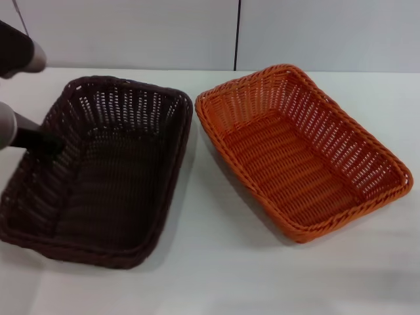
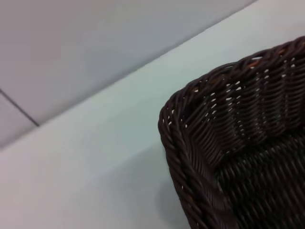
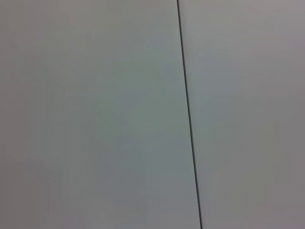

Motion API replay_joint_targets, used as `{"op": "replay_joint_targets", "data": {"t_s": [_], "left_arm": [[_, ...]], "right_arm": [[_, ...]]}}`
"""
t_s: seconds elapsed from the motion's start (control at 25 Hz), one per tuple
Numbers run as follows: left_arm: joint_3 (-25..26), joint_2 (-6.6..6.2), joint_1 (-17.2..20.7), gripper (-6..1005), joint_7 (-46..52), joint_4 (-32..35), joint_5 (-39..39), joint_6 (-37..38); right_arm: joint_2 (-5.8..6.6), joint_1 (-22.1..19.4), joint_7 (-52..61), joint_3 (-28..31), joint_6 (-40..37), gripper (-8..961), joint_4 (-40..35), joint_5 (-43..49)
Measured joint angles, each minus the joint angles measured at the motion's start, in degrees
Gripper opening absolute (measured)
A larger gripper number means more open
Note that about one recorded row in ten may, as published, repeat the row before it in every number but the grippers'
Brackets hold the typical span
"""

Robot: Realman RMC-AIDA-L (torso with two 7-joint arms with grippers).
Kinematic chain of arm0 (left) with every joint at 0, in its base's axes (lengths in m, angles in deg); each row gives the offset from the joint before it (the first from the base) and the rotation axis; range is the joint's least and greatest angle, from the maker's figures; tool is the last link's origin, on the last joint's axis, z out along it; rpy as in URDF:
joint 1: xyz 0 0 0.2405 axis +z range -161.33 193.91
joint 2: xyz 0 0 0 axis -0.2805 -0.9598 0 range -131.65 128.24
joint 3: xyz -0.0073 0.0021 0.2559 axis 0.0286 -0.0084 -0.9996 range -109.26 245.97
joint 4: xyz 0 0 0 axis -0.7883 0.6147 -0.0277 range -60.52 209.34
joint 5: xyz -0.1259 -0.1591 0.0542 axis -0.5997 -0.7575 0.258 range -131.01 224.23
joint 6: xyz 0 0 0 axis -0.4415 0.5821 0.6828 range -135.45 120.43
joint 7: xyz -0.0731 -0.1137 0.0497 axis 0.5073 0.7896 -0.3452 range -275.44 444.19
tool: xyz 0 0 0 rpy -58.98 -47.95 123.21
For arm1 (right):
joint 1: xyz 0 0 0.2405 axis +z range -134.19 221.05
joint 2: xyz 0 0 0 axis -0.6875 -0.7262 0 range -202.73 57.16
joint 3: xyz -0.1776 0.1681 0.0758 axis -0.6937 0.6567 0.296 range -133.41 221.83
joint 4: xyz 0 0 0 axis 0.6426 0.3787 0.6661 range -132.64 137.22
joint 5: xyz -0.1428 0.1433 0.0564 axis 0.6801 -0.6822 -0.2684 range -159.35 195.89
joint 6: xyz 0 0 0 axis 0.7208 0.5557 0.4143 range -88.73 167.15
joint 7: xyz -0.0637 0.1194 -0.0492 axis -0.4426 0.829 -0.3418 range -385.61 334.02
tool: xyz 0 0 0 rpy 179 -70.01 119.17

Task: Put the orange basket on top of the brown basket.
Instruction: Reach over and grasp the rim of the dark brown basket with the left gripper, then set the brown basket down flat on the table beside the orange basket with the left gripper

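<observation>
**Baskets side by side, stacking not yet begun**

Nearest the head camera lies bare white table [image 1: 216,282], with nothing set on it ahead of the two baskets. Just beyond, the brown basket [image 1: 98,170] sits flat on the robot's left and the orange basket [image 1: 302,151] flat on its right, close together but apart, a strip of table showing between their rims. Both are empty and upright.

Judging by this layout, the task stands at its opening step: the orange basket has not been lifted. Stacking it still calls for a grip on its braided rim, a lift clear of the table, then a carry leftward to seat it squarely inside the brown one.

At the brown basket's left rim, the left gripper [image 1: 47,143] reaches in from the frame edge, its dark tip against or just over the weave; whether its fingers are spread or closed cannot be told. Its wrist camera looks onto a corner of that basket. The right arm is out of sight; its wrist camera faces only a blank wall [image 3: 95,114] farther back.
</observation>
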Motion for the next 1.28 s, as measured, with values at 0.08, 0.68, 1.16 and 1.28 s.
{"op": "replay_joint_targets", "data": {"t_s": [0.08,0.68,1.16,1.28], "left_arm": [[2.7,0.0,-0.4,309,-5.9,-0.4,-1.6,-0.8],[19.9,-0.9,-6.7,281,-37.5,4.0,-10.0,-6.0],[21.6,-1.0,-10.8,252,-49.6,5.0,-14.1,-11.0],[21.6,-0.68,-11.7,246,-51.3,6.6,-14.5,-10.8]], "right_arm": [[0.0,0.0,0.0,0.1,0.0,833,0.0,0.0],[-0.19,-0.6,0.0,0.6,-0.3,833,0.5,0.0],[-0.17,-0.7,-0.3,0.2,-0.2,833,2.5,0.0],[-0.17,-1.1,-0.3,0.1,-0.3,834,2.8,0.0]]}}
